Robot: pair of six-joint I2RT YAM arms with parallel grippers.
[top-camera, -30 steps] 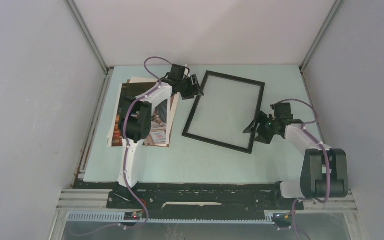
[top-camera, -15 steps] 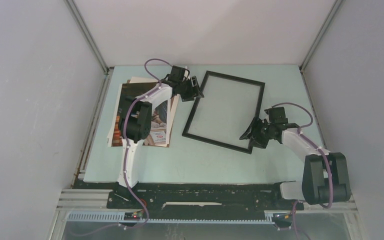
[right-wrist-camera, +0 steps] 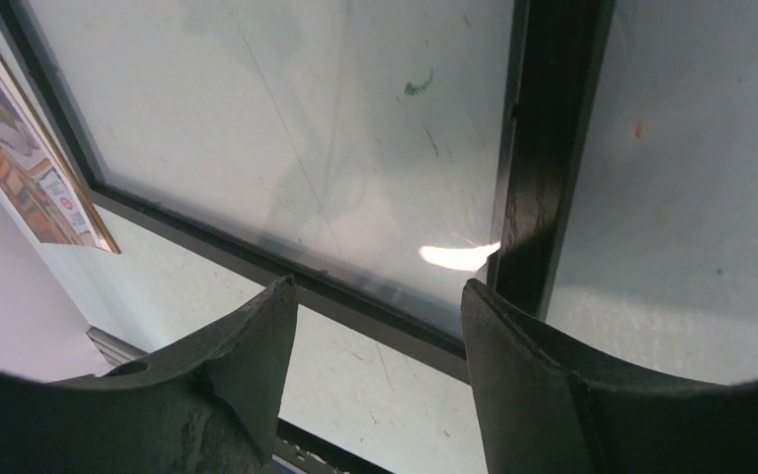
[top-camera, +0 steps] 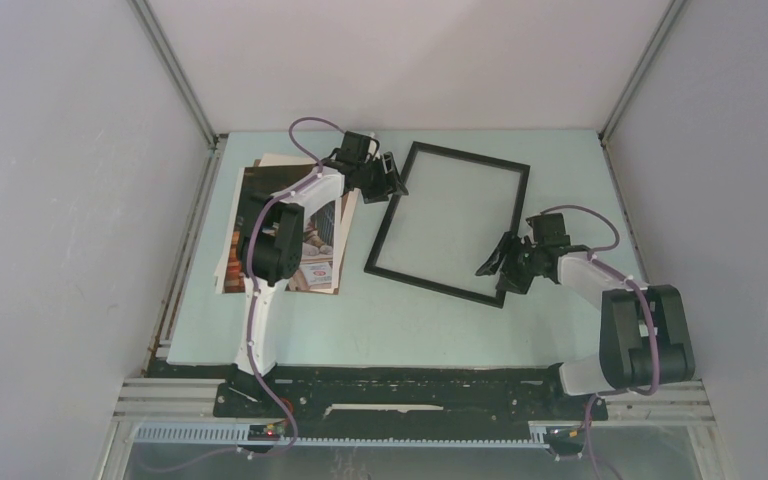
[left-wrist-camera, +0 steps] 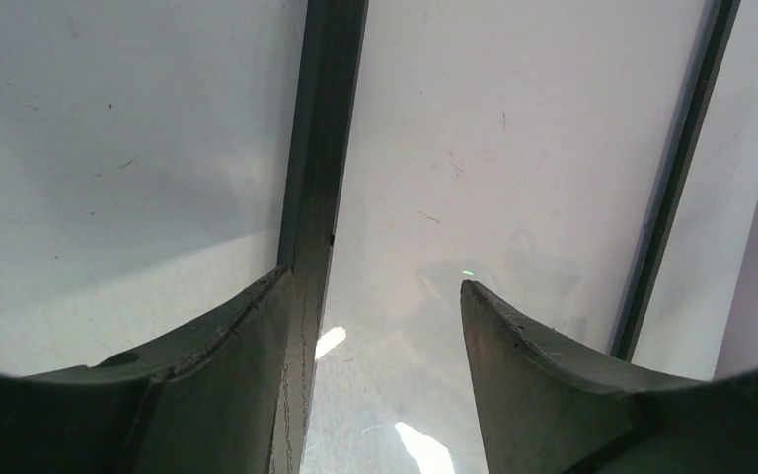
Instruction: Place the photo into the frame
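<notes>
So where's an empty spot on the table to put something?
The widest bare patch of table lies between the near edge of the frame and the arm bases. A smaller one is right of the frame, at the far corner. The left is crowded: photo and sheets under the left arm.

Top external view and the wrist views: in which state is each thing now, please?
Thin black rectangular picture frame: flat on the table, clear pane, no photo inside.
Glossy dark photo: lying outside the frame, partly hidden by the left arm.
Left gripper: open.
Right gripper: open.
</notes>
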